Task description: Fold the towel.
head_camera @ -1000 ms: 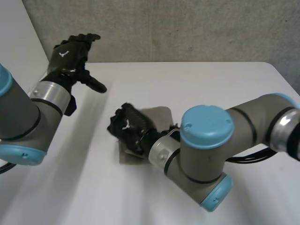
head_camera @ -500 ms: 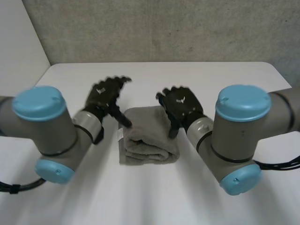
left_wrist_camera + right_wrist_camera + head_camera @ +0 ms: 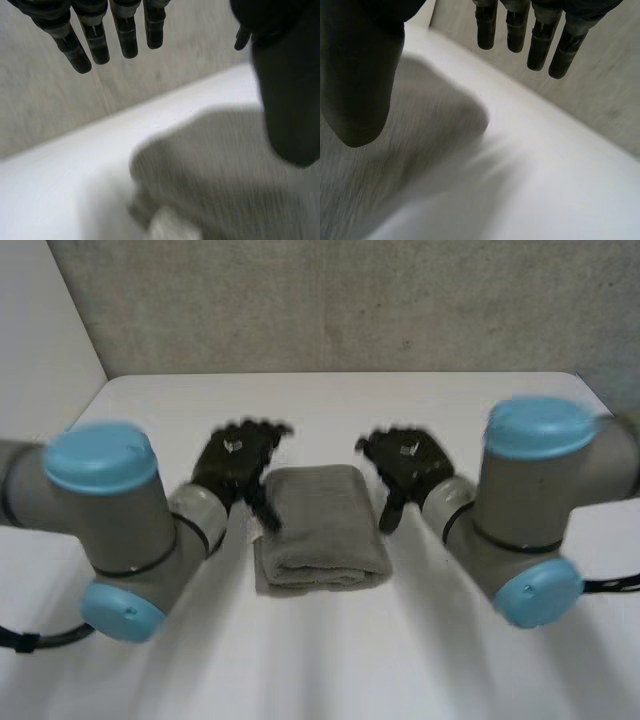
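In the middle of the white worktop (image 3: 320, 660), a grey towel (image 3: 322, 530) folded into a thick rectangle. Just beside its left edge, the left hand (image 3: 238, 455): fingers straight, thumb apart, holding nothing. Just beside its right edge, the right hand (image 3: 408, 462): fingers likewise straight, thumb apart, empty. Towel between the two hands, gripped by neither.

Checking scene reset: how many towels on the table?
1. A folded grey towel on the table, between the open left hand and open right hand.
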